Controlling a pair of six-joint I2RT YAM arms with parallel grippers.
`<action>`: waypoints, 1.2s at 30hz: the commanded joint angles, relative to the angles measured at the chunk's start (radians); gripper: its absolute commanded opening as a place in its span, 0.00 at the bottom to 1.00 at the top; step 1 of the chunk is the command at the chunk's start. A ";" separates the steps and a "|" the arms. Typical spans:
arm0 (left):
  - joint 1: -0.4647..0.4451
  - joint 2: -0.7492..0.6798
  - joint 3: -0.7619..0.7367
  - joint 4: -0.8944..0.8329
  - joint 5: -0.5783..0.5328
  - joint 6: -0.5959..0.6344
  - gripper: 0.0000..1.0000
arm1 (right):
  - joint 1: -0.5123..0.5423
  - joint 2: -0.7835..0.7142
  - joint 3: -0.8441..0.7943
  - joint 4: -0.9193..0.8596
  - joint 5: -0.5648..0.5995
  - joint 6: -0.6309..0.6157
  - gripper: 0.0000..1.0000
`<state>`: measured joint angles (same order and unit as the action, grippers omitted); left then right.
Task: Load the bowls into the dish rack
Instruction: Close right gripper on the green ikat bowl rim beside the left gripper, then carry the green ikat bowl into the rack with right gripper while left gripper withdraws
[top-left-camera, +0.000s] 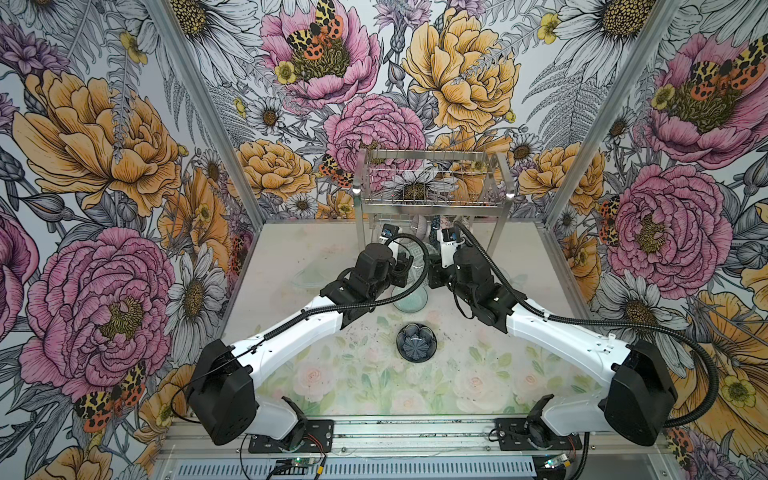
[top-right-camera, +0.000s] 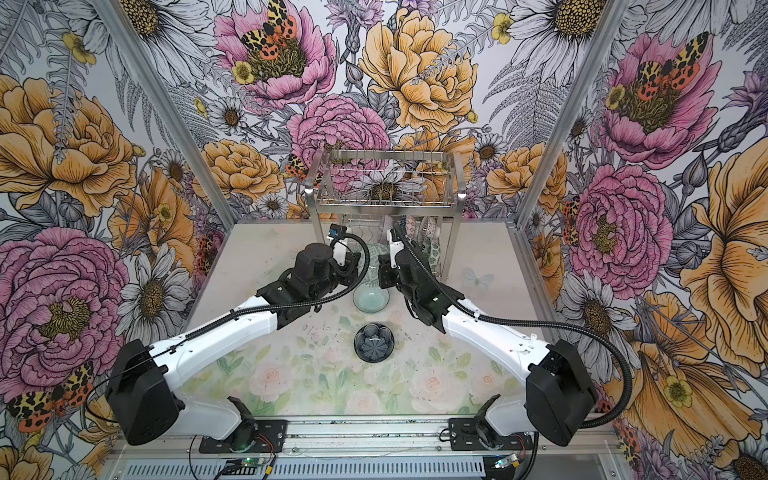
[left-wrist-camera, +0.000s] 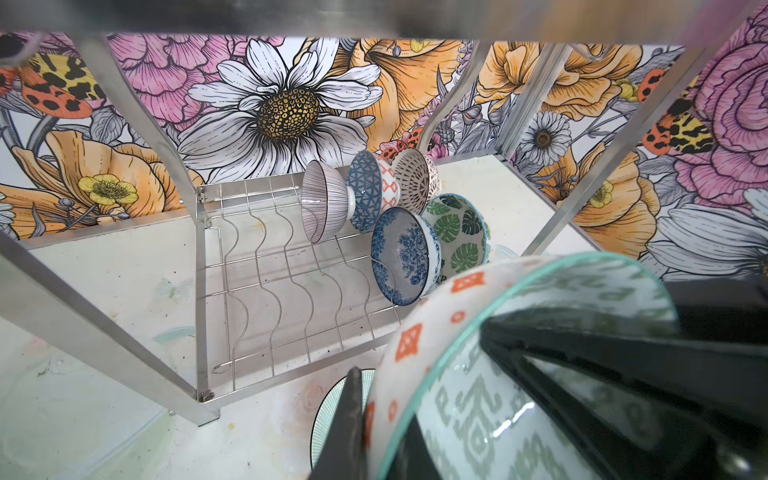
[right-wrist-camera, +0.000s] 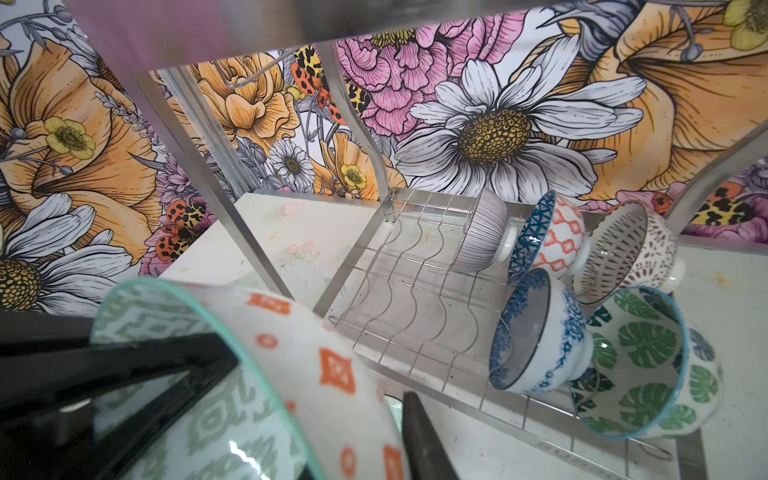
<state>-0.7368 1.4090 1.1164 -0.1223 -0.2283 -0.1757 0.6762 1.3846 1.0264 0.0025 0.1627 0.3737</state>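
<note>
Two grips, one bowl, just before the dish rack (top-left-camera: 432, 199).
Top view: rack upper centre. Left wrist: my left gripper (left-wrist-camera: 419, 353) pinches the orange-diamond bowl (left-wrist-camera: 457, 297), lower right. Right wrist: my right gripper (right-wrist-camera: 322, 374) pinches it too, lower left. Rail lettering (right-wrist-camera: 552, 446) reads "SUS", rest blurred.

The silver dish rack (left-wrist-camera: 201, 299) contains 1 grey-striped bowl (left-wrist-camera: 324, 201), 1 blue-triangle bowl (left-wrist-camera: 365, 191), 1 brown-dotted bowl (left-wrist-camera: 411, 180), 1 blue-floral bowl (left-wrist-camera: 405, 255) and 1 green-leaf bowl (left-wrist-camera: 457, 232); in front of it, the white orange-diamond bowl (left-wrist-camera: 419, 324) is green-patterned inside.

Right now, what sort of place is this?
Probably a robot test cell, not a kitchen: printed floral walls on metal posts, two arms on a rail, a rack and bowls staged.
</note>
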 joint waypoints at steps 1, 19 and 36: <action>-0.007 -0.040 -0.004 0.088 0.049 -0.020 0.00 | 0.002 0.008 0.024 0.025 0.003 -0.002 0.07; 0.008 -0.144 -0.016 -0.139 -0.140 0.132 0.99 | 0.014 -0.025 0.040 -0.047 0.140 -0.099 0.00; 0.243 -0.437 -0.225 -0.236 -0.078 0.042 0.99 | 0.087 0.340 0.370 -0.129 0.744 -0.487 0.00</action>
<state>-0.5003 0.9771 0.8875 -0.3546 -0.3180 -0.1242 0.7544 1.6768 1.3289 -0.1505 0.7357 -0.0040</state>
